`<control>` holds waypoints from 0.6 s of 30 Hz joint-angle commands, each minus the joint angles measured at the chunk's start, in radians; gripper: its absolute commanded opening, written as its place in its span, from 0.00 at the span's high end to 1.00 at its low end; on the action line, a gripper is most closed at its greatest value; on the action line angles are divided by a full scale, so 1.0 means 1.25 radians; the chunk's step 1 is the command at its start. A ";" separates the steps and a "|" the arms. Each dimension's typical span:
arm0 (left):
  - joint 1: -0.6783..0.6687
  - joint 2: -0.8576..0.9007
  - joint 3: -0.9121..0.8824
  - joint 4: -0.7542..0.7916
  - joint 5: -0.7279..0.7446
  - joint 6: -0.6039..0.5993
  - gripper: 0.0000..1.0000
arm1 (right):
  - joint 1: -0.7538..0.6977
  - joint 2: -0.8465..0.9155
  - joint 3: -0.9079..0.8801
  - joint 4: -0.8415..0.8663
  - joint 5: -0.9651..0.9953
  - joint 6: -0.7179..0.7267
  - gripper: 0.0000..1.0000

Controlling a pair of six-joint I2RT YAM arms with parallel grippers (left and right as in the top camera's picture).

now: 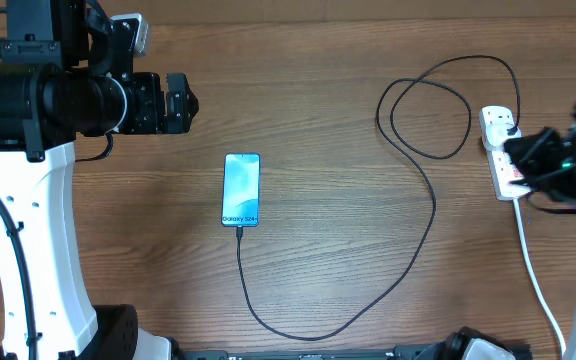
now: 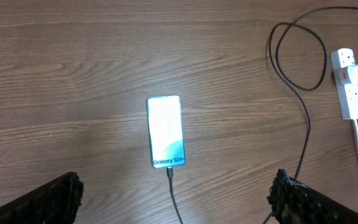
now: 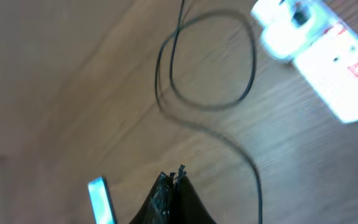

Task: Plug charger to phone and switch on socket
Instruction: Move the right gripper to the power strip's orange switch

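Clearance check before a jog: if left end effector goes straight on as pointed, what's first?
Probably the phone, centred between the fingers of the open left end effector in its wrist view, with the charger tip at its near edge. Depth is unclear; bare table could come first.

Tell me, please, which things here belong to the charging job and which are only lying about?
Of the job:
phone
charger
socket

Lying about:
no loose thing that I can see; only the wooden table under them
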 commanded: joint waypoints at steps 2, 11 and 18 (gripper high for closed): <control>0.002 -0.013 0.012 0.000 -0.005 -0.003 0.00 | -0.140 0.091 0.021 0.069 -0.203 -0.020 0.96; 0.002 -0.013 0.012 0.000 -0.005 -0.003 0.00 | -0.256 0.281 0.021 0.239 -0.268 0.099 0.96; 0.002 -0.013 0.012 0.000 -0.005 -0.003 0.00 | -0.264 0.405 0.021 0.405 -0.270 0.226 0.96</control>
